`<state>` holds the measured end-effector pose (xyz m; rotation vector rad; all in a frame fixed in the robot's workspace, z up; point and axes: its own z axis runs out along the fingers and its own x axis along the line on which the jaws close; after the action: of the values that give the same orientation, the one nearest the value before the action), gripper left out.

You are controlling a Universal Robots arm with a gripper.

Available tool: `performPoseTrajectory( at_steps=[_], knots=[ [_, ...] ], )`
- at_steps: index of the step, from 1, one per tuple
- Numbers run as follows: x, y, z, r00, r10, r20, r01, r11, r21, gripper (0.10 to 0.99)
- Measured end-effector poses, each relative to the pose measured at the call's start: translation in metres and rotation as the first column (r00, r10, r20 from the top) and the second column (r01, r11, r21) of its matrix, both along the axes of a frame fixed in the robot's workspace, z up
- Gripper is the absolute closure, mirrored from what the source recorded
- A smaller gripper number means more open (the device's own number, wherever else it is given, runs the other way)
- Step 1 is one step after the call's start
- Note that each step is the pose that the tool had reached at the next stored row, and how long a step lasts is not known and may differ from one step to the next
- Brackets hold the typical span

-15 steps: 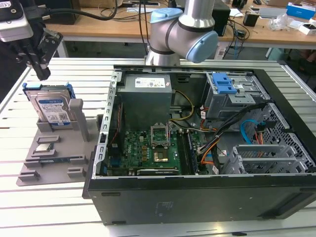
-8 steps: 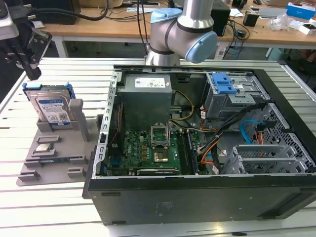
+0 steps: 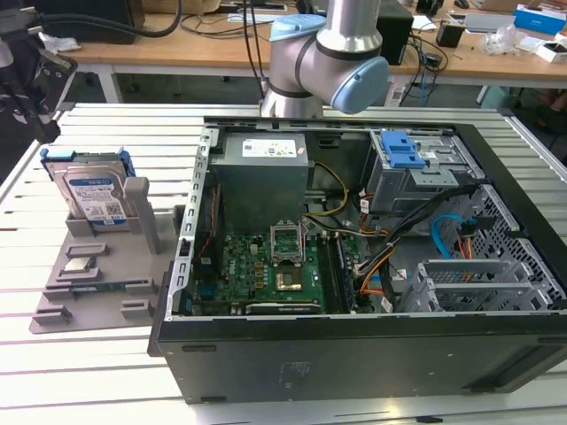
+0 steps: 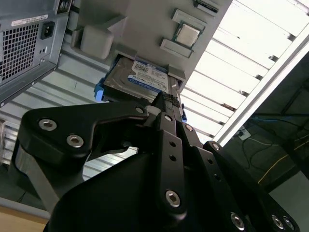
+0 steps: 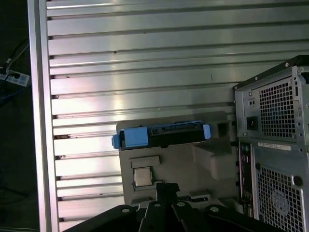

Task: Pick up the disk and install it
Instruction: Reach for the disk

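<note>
Judging from the scene, the pick-up step is in hand and no grasp is made yet. The disk [image 3: 91, 193] stands on its edge in a slot of the grey holder [image 3: 97, 283]. The holder lies on the slatted metal table [image 3: 106, 372], at the exterior view's left of the open computer case [image 3: 354, 354]. A small square CPU chip [image 3: 78, 266] lies flat on the same holder, near the disk but apart from it.

In the second wrist view the end effector [image 4: 169, 98] hangs over the disk [image 4: 137, 79] with a clear gap between them. Its fingers look pressed together, and nothing is between them. In the first wrist view the end effector [image 5: 167, 187] is over the holder [image 5: 183, 164]. It is closer to the chip [image 5: 141, 176] than to the blue bracket of the disk [image 5: 161, 136].

In my judgement the grasp calls for three things. The fingers must open wider than the thin side of the disk. They must line up over its upper edge, not over the chip. The descent must be straight, so that the pads meet the two flat faces and not the blue frame. A tilted approach could jam the disk in its slot.
</note>
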<state>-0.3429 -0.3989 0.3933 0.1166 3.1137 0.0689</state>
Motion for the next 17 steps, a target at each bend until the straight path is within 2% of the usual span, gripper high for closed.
performPoseTrajectory(
  at_steps=[4, 14, 17],
  knots=[
    [-0.0063, 0.0000, 0.0000, 1.0000, 0.000, 0.0000, 0.000, 1.0000, 0.000, 0.984],
    [-0.0297, 0.0000, 0.0000, 1.0000, 0.000, 0.0000, 0.000, 1.0000, 0.000, 0.984],
    [-0.0336, 0.0000, 0.0000, 1.0000, 0.000, 0.0000, 0.000, 1.0000, 0.000, 0.984]
  ],
)
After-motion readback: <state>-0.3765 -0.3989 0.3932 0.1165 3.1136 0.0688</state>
